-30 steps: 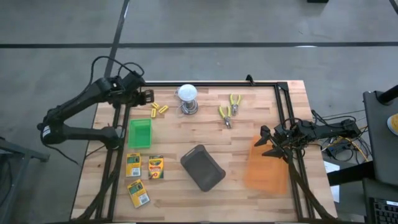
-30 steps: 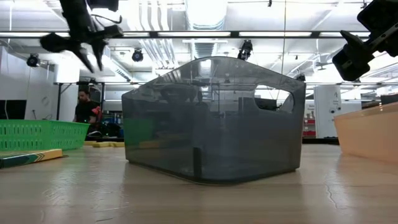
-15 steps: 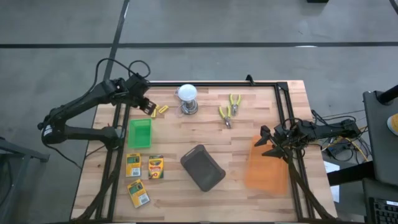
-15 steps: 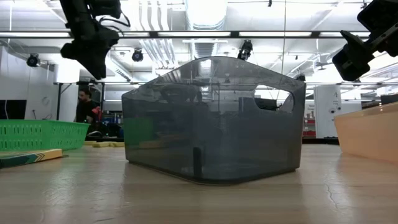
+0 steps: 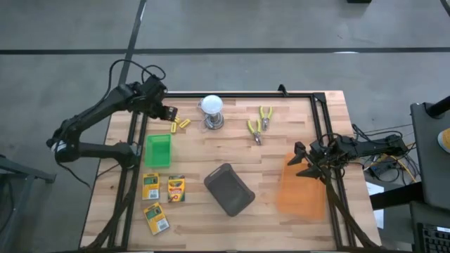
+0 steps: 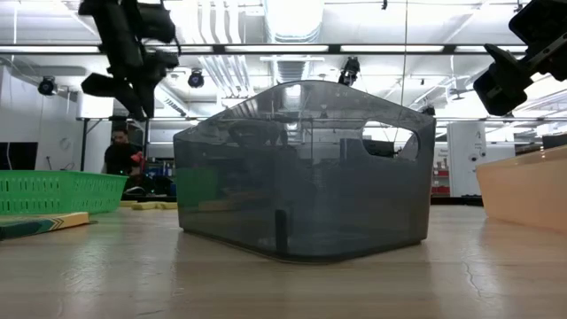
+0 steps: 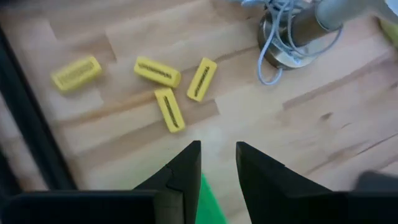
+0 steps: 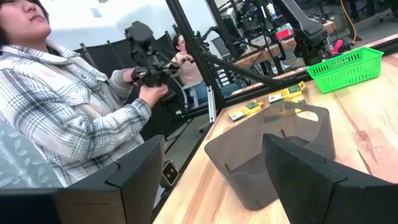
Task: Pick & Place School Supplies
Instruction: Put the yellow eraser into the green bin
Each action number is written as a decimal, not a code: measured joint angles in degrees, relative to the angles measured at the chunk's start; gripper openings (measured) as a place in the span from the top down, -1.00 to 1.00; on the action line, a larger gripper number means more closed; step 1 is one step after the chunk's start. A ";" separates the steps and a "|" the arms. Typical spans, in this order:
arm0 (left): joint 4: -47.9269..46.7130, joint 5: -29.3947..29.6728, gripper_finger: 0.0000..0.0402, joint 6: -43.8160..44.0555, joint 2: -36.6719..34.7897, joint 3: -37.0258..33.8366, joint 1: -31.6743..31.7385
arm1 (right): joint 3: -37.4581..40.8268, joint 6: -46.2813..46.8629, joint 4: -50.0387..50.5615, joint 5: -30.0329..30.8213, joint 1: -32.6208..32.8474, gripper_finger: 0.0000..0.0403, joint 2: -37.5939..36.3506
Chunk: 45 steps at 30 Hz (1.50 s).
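Shifted back toward 12 o'clock: left gripper (image 5: 167, 112), above yellow pieces (image 5: 181, 123) on table (image 5: 281, 151). Crayon boxes (image 5: 162, 200) at 7 o'clock. Left wrist: jaws narrowly parted, empty. Right gripper (image 5: 301, 160) at 3 o'clock, released.

Table (image 5: 281, 151): pale butcher-block wood, matt. Grey bin (image 5: 229, 189): smoky translucent plastic, smooth. Green basket (image 5: 158, 150): perforated plastic. Orange bin (image 5: 301, 188): translucent plastic. Crayon boxes (image 5: 163, 188): printed card. Bulb base (image 7: 292, 37): shiny metal.

yellow sticks (image 7: 169, 109), green basket (image 5: 157, 150), orange bin (image 5: 301, 188)
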<state>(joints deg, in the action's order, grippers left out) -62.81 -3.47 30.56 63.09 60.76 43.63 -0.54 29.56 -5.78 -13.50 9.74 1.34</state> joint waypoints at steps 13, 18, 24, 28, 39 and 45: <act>6.78 -6.27 0.47 26.44 12.44 -0.05 5.00 | 0.00 0.00 -0.01 -0.01 0.00 -0.32 -0.02; 5.53 -6.40 0.47 30.66 15.38 -0.10 5.01 | 0.00 0.00 0.00 0.00 0.02 -0.32 -0.02; 9.09 -5.23 0.47 28.70 15.38 -0.10 5.14 | 0.00 0.00 0.00 0.00 0.00 -0.29 -0.04; 8.85 -2.00 0.47 28.66 14.78 -0.10 5.14 | 0.00 0.00 0.00 0.00 0.02 -0.28 -0.04; 9.01 -1.91 0.47 29.53 14.60 -0.10 5.16 | 0.00 0.00 -0.01 -0.01 0.01 -0.32 -0.04; 8.77 -1.98 0.37 26.52 14.60 -0.10 5.16 | 0.00 0.00 0.00 0.00 0.00 -0.28 -0.04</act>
<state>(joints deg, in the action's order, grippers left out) -54.04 -5.45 57.08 77.69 60.66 48.80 -0.54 29.56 -5.78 -13.50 9.74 1.30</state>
